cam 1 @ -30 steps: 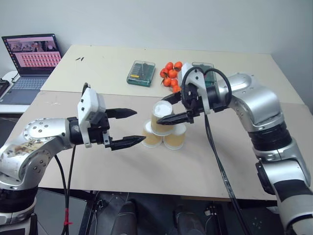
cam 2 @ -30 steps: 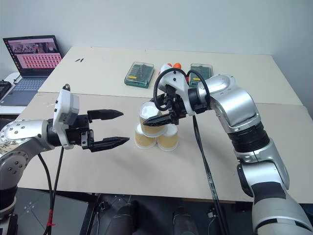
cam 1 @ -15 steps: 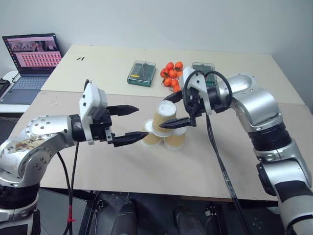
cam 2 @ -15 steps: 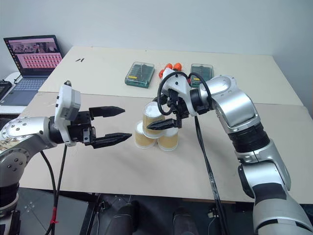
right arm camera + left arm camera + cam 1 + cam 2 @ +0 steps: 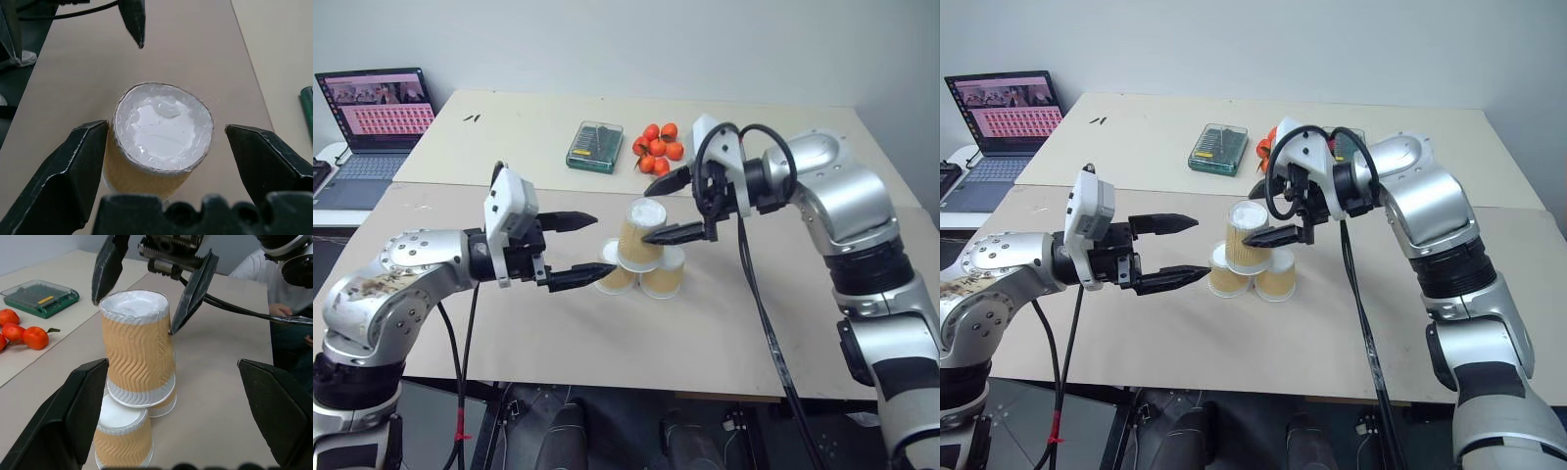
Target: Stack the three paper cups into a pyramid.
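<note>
From my head camera, the pyramid stands near the middle of the tabletop: two paper cups below, touching, upside down, and the top cup inverted across them. My right gripper has its jaws wide, one to each side of the top cup and clear of it. My left gripper is wide too and holds nothing, its lower tip just beside the left base cup.

In my left wrist view the top cup leans a little and sits off-centre over the base cup.

In my right wrist view its white base lies between my fingers. Drawing back crookedly could clip it and topple the stack; my left tip could nudge the base cup.
</note>
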Robot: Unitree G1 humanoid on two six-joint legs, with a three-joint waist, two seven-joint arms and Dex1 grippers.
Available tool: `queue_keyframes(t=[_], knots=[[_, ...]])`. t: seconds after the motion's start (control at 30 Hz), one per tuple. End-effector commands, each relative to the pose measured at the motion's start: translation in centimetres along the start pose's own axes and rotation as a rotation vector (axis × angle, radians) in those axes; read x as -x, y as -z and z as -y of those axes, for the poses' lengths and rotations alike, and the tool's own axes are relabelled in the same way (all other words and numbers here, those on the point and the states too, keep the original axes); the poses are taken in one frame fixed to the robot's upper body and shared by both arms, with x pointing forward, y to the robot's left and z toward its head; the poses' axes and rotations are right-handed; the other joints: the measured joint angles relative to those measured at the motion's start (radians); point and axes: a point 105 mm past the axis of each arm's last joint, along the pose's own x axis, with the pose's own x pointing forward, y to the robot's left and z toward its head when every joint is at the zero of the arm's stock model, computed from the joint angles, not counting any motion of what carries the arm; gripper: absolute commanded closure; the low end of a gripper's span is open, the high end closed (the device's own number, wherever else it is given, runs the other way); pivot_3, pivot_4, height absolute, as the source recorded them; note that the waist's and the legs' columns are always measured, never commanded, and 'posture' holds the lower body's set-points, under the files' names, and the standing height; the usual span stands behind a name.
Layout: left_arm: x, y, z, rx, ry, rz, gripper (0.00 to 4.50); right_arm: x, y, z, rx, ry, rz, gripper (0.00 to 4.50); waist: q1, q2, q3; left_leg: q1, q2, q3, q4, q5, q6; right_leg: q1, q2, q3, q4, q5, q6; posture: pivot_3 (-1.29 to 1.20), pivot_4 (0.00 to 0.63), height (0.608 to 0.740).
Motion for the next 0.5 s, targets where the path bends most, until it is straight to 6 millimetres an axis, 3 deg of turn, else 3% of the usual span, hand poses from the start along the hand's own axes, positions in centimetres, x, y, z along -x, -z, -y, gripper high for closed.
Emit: queue_keyframes(t=[0.03,0.5], knots=[[0.0,-1.1,0.12,-0.063,0.006,0.028,0.0,0.81,-1.76,0.33,0.039,0.026,0.047,0.05,0.0,0.0,0.0,0.0,0.0,0.0,0.0,0.0,0.0,0.0,0.0,0.0,0.0,0.0,0.0,0.0,0.15,0.732],[-0.1,-0.66,-0.07,-0.071,0.006,0.022,0.0,0.98,-2.34,-0.04,0.039,0.016,0.057,0.05,0.0,0.0,0.0,0.0,0.0,0.0,0.0,0.0,0.0,0.0,0.0,0.0,0.0,0.0,0.0,0.0,0.15,0.732]])
